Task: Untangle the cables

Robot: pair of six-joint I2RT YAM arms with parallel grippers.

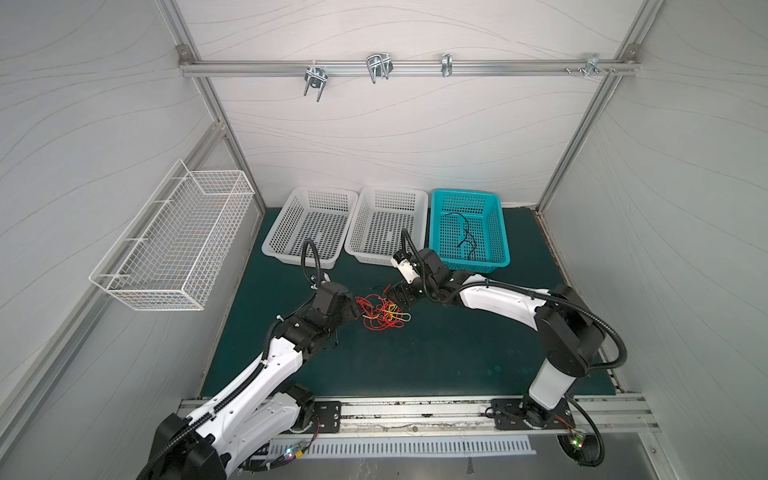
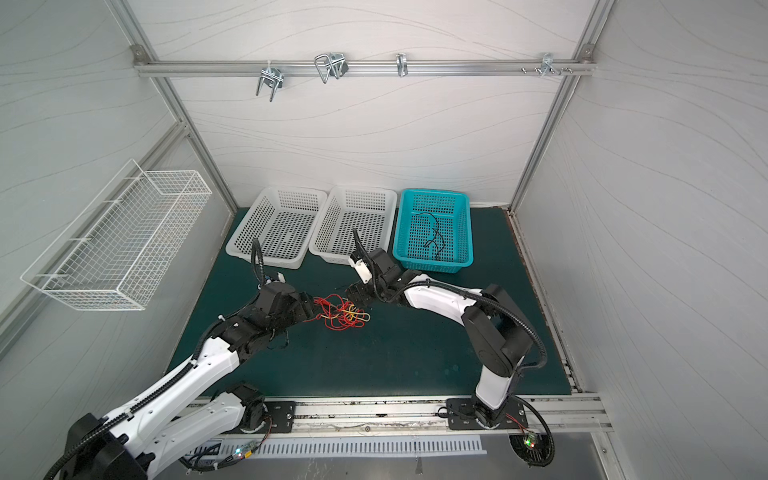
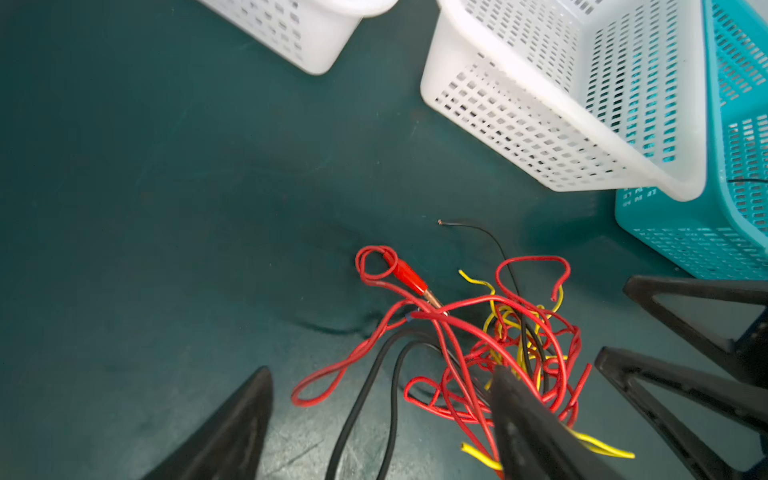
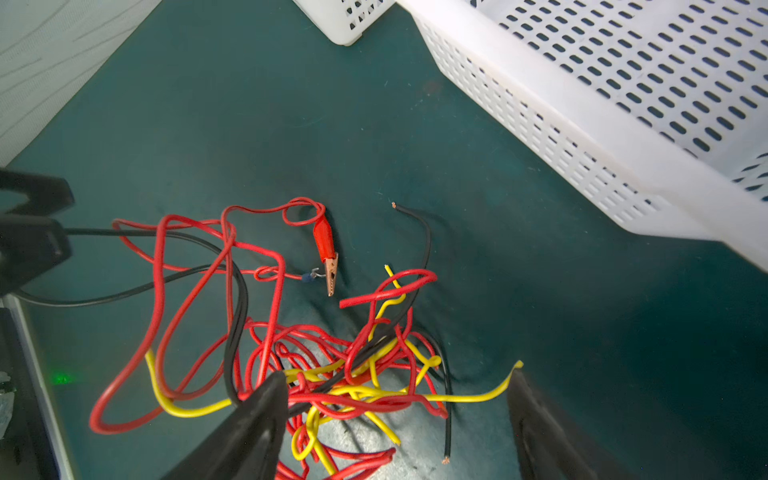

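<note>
The left gripper (image 3: 380, 370) has its fingers (image 3: 237, 424) spread wide. They are two matte black wedges tapering to blunt tips. One tip is pushed into the edge of the cables (image 3: 498, 353), two black strands run loose through the gap, and nothing is pinched. The right gripper (image 4: 397, 374) is likewise spread. Its fingers (image 4: 249, 424) are the same dull black, and they straddle the near side of the heap, with one tip lying over red and yellow loops without clamping them. The knotted bundle of cables (image 1: 382, 311) (image 2: 343, 311) sits on the mat between the two grippers in both top views. Glossy red wire makes up most of it, in loose curls and tight kinks, with yellow lengths threaded through and black strands crossing it. Several ends are cut bare and show copper. One red lead ends in an alligator clip (image 4: 323, 241) with a smooth red sleeve and copper-coloured toothed jaws, lying at the tangle's edge. The mat (image 1: 415, 361) is dark green and faintly scuffed. Beyond the heap, perforated plastic baskets stand side by side: two white baskets (image 1: 286, 254) (image 1: 365, 257) and a teal basket (image 1: 486, 264). A single black cable (image 1: 465, 235) lies curled on the teal one's floor, well apart from the rest.
</note>
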